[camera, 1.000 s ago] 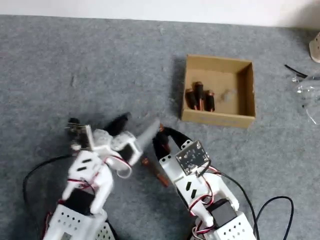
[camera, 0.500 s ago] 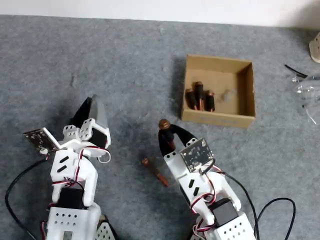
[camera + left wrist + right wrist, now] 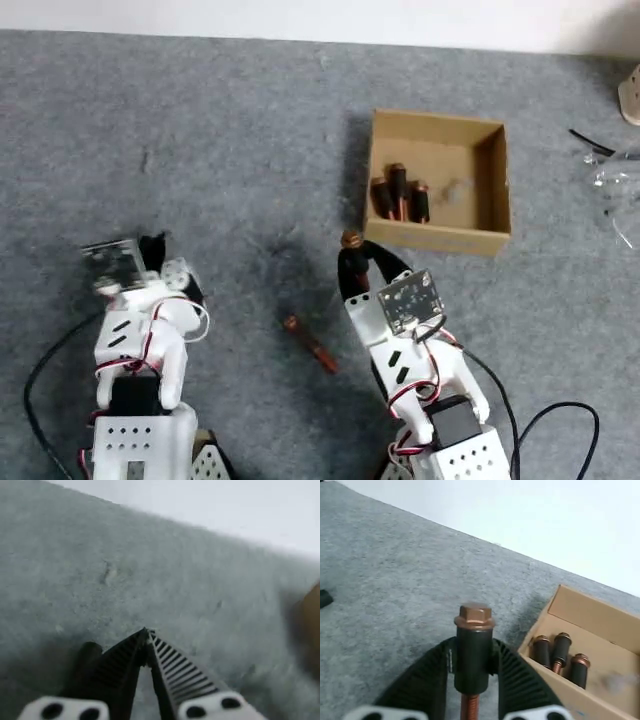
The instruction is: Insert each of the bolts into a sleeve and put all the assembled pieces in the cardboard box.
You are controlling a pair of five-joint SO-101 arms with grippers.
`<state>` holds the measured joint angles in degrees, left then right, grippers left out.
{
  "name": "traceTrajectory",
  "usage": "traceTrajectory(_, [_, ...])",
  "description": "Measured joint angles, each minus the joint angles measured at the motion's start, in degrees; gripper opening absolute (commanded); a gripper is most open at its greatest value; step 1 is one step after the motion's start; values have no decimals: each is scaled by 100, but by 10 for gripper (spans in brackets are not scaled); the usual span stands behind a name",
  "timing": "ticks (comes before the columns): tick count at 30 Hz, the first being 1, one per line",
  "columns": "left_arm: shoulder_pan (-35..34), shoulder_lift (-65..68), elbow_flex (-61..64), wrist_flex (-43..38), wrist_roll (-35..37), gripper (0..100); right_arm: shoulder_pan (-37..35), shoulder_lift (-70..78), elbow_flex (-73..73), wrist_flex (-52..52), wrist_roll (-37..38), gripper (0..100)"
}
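i have the right end effector (image 3: 473, 649) gripping a sleeved bolt (image 3: 472, 667) near the cardboard box (image 3: 437, 119) — left end effector (image 3: 146, 639) clenched, bare bolt (image 3: 310, 344) lying on the carpet (image 3: 200, 150).

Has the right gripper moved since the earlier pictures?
Yes, the right gripper with its black-sleeved copper bolt moved closer to the brown cardboard box.

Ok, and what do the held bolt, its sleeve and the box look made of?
Bolt: copper-coloured metal by its dull sheen, perhaps plated. Sleeve: matte black, likely plastic or rubber. Box: plain brown cardboard, raw matte walls.
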<state>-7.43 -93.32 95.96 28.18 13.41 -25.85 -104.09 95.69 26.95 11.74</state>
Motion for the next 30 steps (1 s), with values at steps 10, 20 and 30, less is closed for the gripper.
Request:
traceTrajectory(10, [88, 0, 0, 149, -2356, 5, 387, 0, 0, 0, 0, 5])
traceTrajectory(20, [88, 0, 26, -404, -2435, 5, 448, 0, 0, 0, 0, 5])
traceTrajectory(30, [0, 0, 26, -413, -2435, 5, 563, 0, 0, 571, 9, 5])
